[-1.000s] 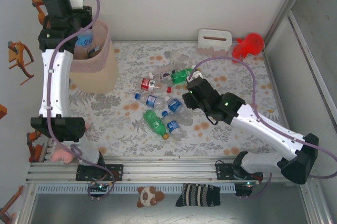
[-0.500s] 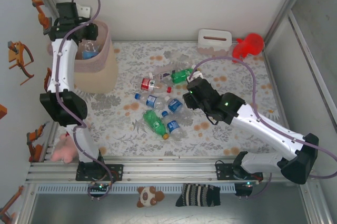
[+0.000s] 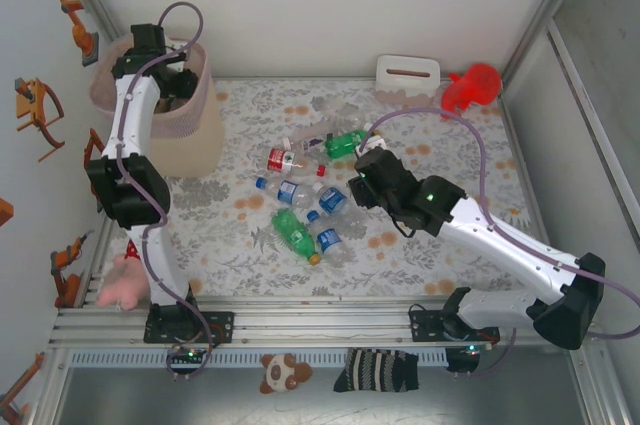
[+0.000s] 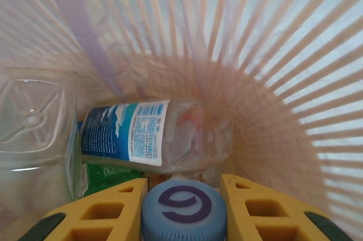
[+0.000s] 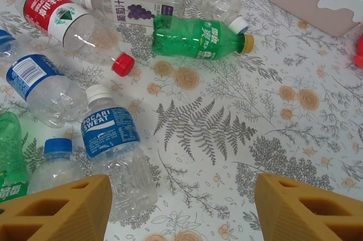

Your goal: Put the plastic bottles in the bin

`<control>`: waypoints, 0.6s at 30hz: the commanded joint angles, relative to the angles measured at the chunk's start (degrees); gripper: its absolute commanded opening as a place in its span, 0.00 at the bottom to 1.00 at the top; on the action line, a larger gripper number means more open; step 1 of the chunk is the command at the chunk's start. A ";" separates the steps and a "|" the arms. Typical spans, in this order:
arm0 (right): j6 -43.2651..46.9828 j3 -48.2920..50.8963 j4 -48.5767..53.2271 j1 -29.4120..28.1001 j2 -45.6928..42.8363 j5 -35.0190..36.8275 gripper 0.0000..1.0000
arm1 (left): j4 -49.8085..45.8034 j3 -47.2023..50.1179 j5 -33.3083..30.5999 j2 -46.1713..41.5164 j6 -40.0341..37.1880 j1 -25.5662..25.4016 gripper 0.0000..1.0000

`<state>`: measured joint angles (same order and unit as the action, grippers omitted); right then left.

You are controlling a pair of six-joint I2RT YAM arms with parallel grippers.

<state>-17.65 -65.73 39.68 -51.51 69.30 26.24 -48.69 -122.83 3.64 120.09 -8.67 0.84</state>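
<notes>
My left gripper [image 3: 160,73] reaches down into the beige bin [image 3: 192,135] with its pink liner. It is shut on a bottle, gripping it at the blue cap [image 4: 183,210] between the yellow fingers [image 4: 102,212]. Below it in the bin lie a clear blue-labelled bottle [image 4: 153,133], a green one [image 4: 108,173] and a clear bottle base [image 4: 31,122]. Several bottles [image 3: 300,195] lie loose mid-table. My right gripper [image 3: 362,180] hovers open just right of them. A Pocari Sweat bottle [image 5: 113,150] lies by its left finger [image 5: 62,210], and a green bottle [image 5: 195,38] and a red-labelled one [image 5: 68,25] lie farther off.
A white tissue box [image 3: 407,77] and a red toy [image 3: 472,87] stand at the back right. A pink plush [image 3: 120,287] lies near the left arm's base. Bare flowered tablecloth [image 5: 227,127] lies under the right gripper.
The left arm has swung right and lowered its gripper from above the bin's left rim down into the bin. The right arm has not moved.
</notes>
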 commanded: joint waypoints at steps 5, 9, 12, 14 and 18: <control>-2.50 -0.88 0.66 0.36 -0.61 0.72 0.68 | -3.08 -1.90 1.68 2.33 1.83 0.84 0.47; -3.11 -1.42 0.98 0.36 -0.24 -0.80 0.68 | -2.84 -2.16 2.73 0.64 2.31 0.87 0.51; -4.06 -2.71 2.55 0.34 0.70 -1.23 0.68 | -2.63 -2.24 3.26 -1.09 2.73 0.84 0.54; -4.33 -3.58 3.41 0.35 1.72 -2.01 0.68 | -2.54 -2.17 3.56 -2.40 2.85 0.96 0.56; -4.33 -4.61 4.24 0.35 3.59 -4.89 0.67 | -2.56 -2.41 4.20 -4.77 3.13 0.92 0.58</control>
<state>-20.23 -68.10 42.17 -51.46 71.66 23.18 -50.41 -123.13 6.15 120.03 -6.28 1.34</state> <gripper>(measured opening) 0.671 0.580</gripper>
